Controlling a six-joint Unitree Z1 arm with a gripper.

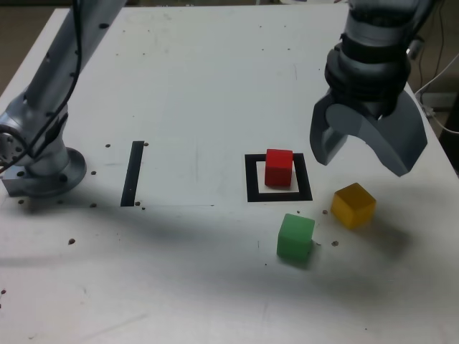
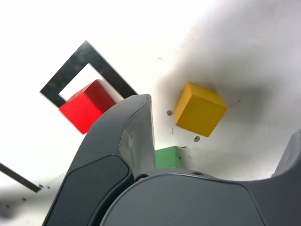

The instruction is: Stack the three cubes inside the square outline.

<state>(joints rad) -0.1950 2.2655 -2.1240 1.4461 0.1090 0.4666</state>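
A red cube (image 1: 279, 167) (image 2: 87, 105) sits inside the black square outline (image 1: 252, 188) (image 2: 70, 75). To the exterior view's right of the outline lies a yellow cube (image 1: 353, 205) (image 2: 200, 109), tilted askew on the table. A green cube (image 1: 295, 237) (image 2: 168, 157) rests nearer the front edge, below the outline. My gripper (image 1: 362, 156) hangs open above the table, over and slightly behind the yellow cube, with nothing between its jaws. In the wrist view the yellow cube shows between the two dark fingers (image 2: 127, 141).
A straight black tape strip (image 1: 133, 173) lies at the exterior view's left of the outline. The arm's base (image 1: 39, 168) stands at the far left. Cables (image 1: 441, 79) hang off the table's right edge. Small screw holes dot the white tabletop (image 1: 179, 93).
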